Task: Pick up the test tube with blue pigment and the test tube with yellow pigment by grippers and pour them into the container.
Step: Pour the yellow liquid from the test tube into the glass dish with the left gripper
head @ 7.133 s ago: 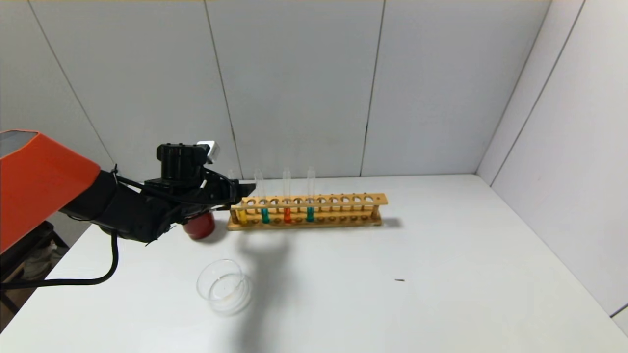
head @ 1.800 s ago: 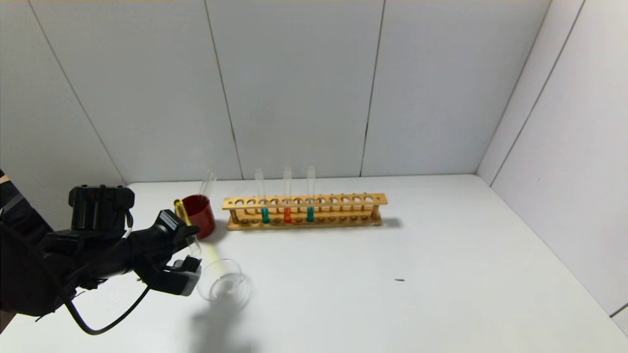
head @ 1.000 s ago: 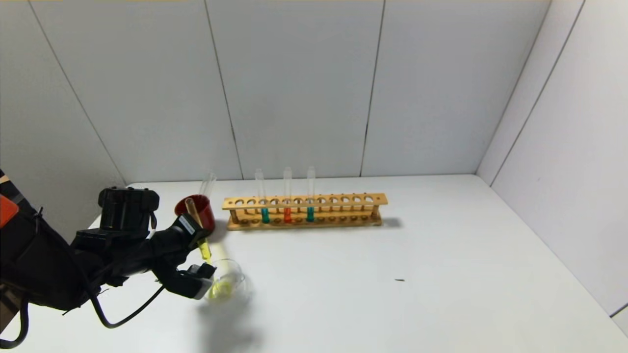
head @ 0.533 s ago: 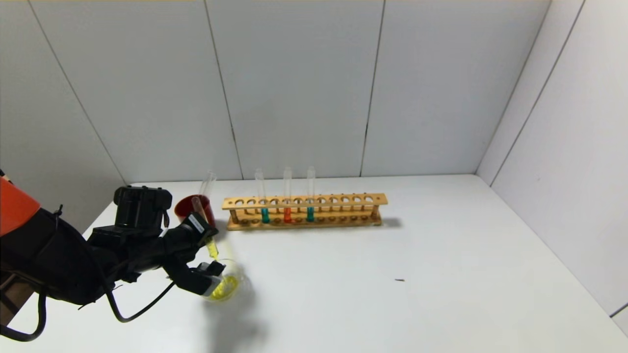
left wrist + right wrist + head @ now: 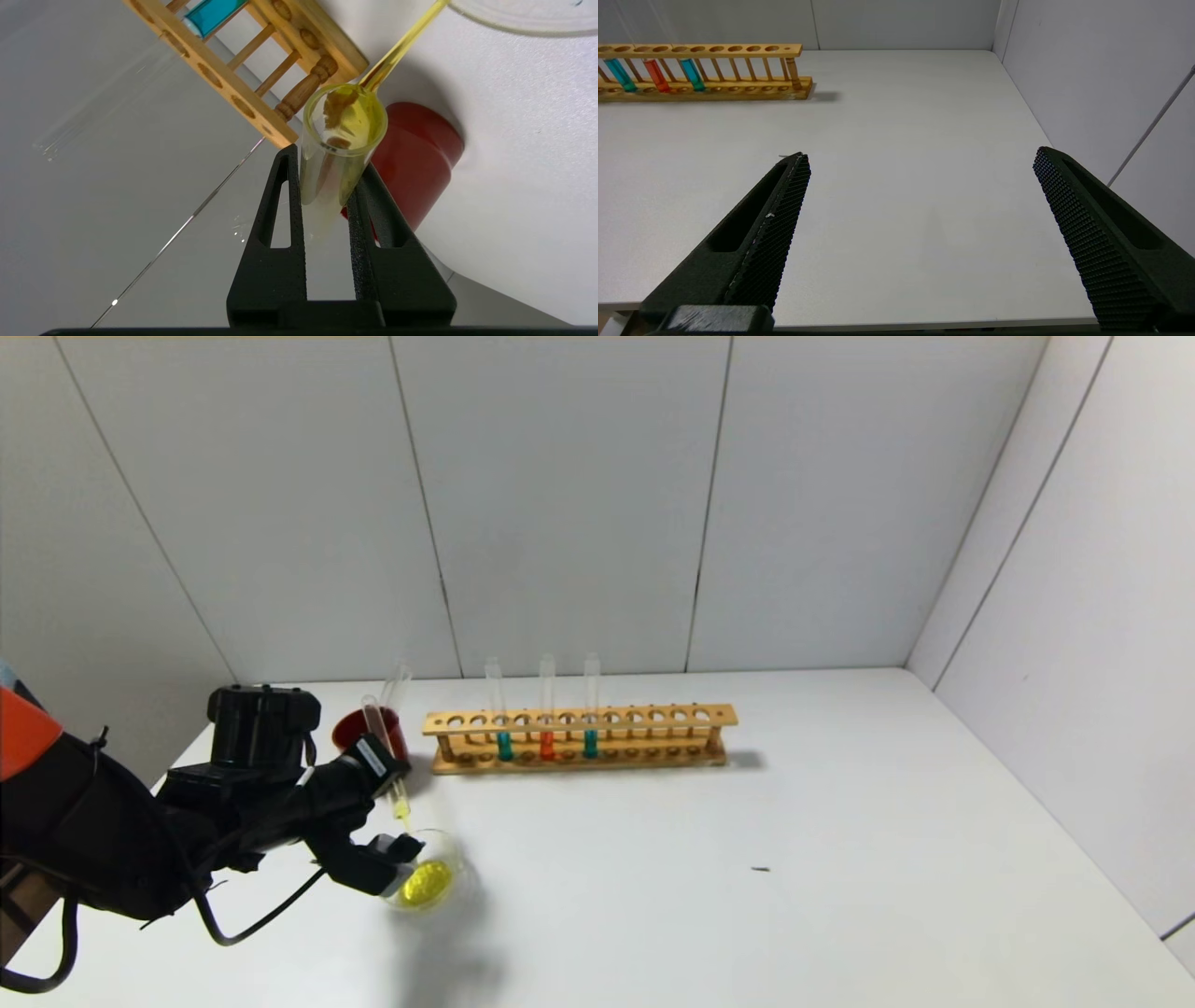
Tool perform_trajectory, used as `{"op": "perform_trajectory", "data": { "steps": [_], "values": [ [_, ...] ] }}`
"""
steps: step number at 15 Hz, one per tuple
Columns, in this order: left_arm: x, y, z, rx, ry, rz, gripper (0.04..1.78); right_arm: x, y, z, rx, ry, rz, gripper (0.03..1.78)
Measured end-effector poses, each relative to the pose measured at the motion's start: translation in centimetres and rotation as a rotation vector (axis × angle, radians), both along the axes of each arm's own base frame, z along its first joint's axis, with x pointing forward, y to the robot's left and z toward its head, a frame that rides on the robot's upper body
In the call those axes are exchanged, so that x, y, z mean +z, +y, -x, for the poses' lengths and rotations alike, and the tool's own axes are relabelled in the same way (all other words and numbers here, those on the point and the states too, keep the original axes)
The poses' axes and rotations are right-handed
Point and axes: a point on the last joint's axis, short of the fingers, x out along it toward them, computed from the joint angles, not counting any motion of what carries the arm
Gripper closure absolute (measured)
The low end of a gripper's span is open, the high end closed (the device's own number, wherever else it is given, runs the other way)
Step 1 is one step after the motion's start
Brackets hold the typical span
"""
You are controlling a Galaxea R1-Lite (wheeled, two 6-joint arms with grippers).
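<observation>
White tabletop (image 5: 709, 859) is carrying everything. Nearest, the right gripper (image 5: 920, 186) is hovering with fingers spread wide. Farther, the left gripper (image 5: 378, 803) is clamping the tilted yellow tube (image 5: 387, 761), streaming into the glass container (image 5: 428, 882). Beyond, the blue tube (image 5: 590, 723) is standing in the rack (image 5: 653, 733).

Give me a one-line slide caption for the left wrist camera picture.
Left gripper tips the test tube with yellow pigment, a thin yellow stream running toward the container.

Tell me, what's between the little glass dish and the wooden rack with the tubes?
Just bare white table, as the head view shows. The container sits nearer the robot, the rack farther back; the red cup stands off to the rack's left end.
</observation>
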Motion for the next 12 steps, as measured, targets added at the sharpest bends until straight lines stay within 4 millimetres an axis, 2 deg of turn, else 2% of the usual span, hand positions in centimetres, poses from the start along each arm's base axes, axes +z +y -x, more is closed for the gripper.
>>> {"op": "perform_trajectory", "data": {
  "steps": [12],
  "values": [
    [0.2, -0.4, 1.2, -0.008, -0.004, -0.017, 1.51, 0.0, 0.0, 0.0, 0.000, 0.000, 0.000, 0.06]
  ]
}}
